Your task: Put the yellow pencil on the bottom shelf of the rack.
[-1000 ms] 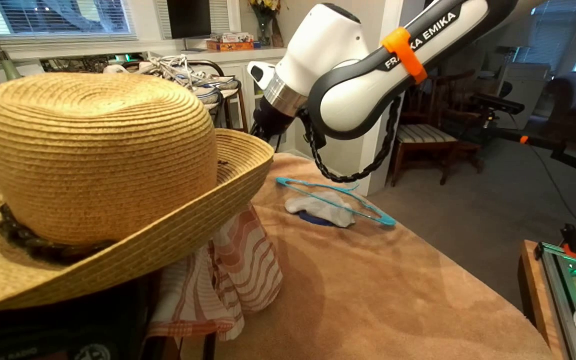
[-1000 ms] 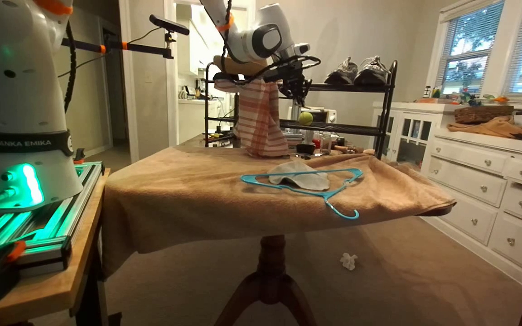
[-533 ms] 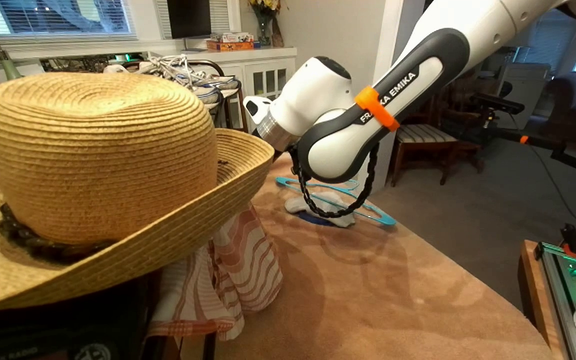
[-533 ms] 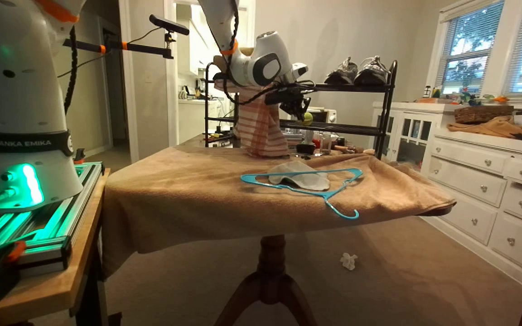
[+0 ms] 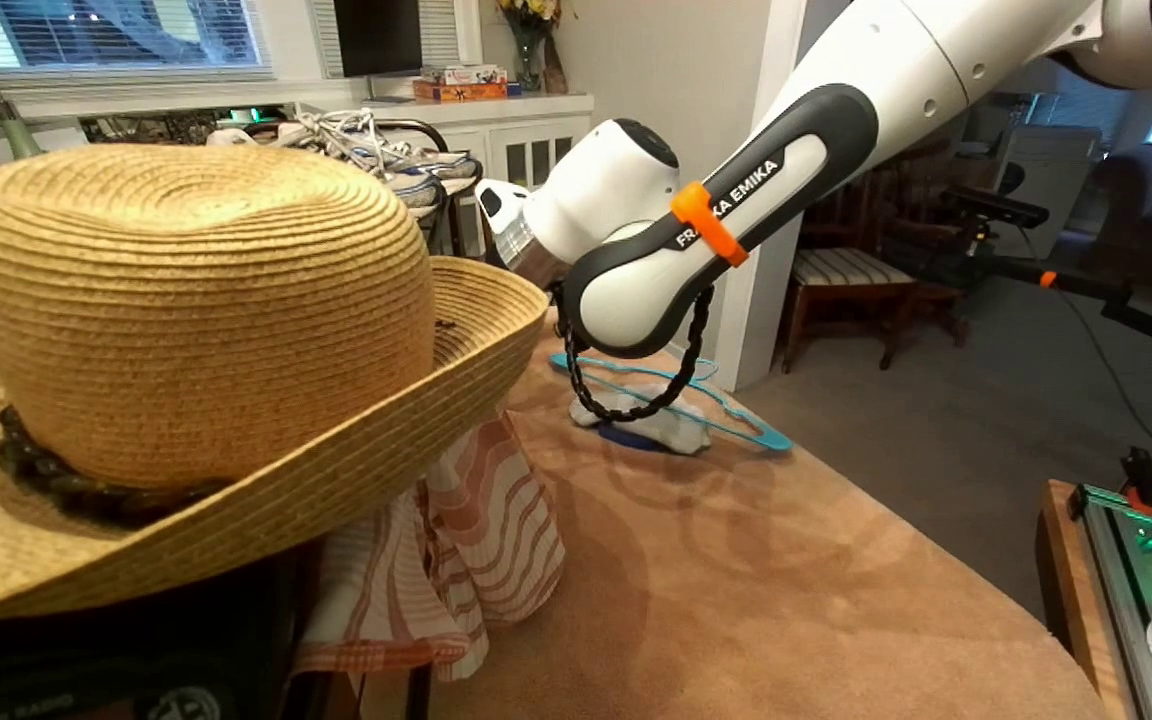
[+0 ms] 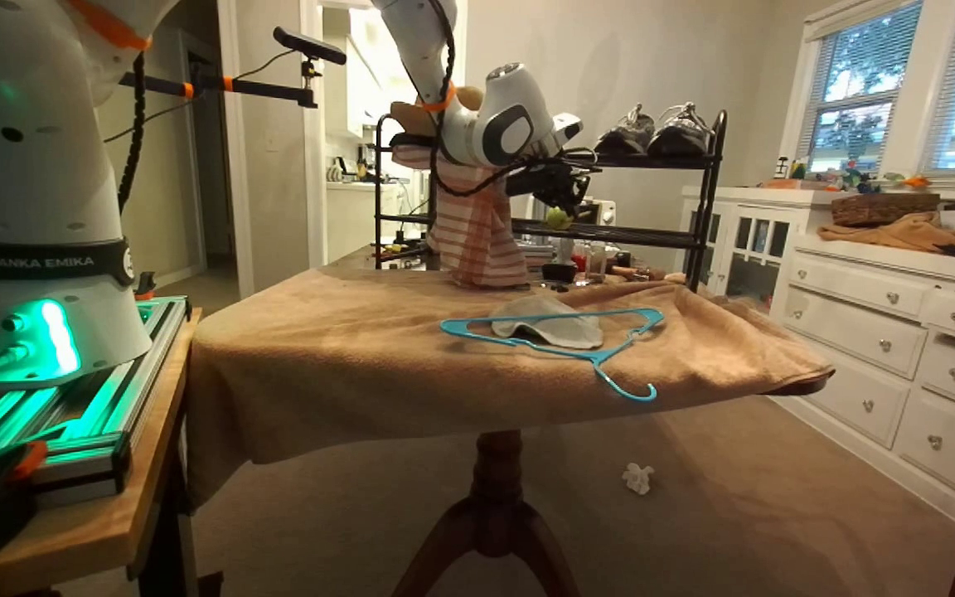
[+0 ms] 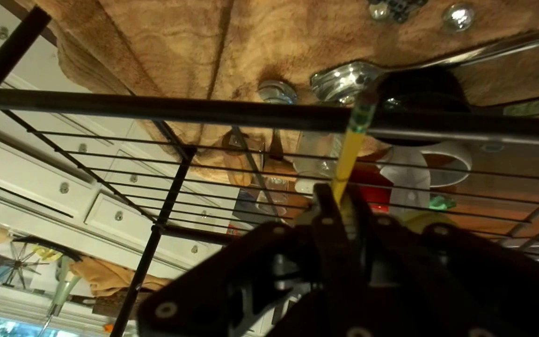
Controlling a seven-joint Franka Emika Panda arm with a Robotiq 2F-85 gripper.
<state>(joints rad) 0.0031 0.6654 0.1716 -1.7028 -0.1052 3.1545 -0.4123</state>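
A white robot arm [image 6: 515, 116] holds its tool [image 7: 339, 201] at a dark metal rack [image 6: 708, 215], a yellow pencil [image 7: 350, 154] pinched in its grasp with the eraser end reaching out ahead. In the wrist view the pencil crosses a bar [image 7: 180, 111] of the rack; whether the two touch cannot be told. A shiny metal utensil [image 7: 351, 77] lies ahead of the tool. A yellow-green ball [image 6: 559, 219] shows just under the tool, against the lower shelf [image 6: 643, 236]. Sneakers [image 6: 676, 137] sit on the upper shelf [image 6: 643, 162], to one side of the tool, while a striped cloth [image 6: 477, 224] hangs on its other side. Below the tool, on a fabric-covered desk [image 6: 320, 348], a blue hanger [image 6: 585, 356] lies across a gray cloth [image 6: 569, 332] in both exterior views. In an exterior view, the tool is hidden behind the brim of a straw hat [image 5: 206, 320], which stands nearer the camera.
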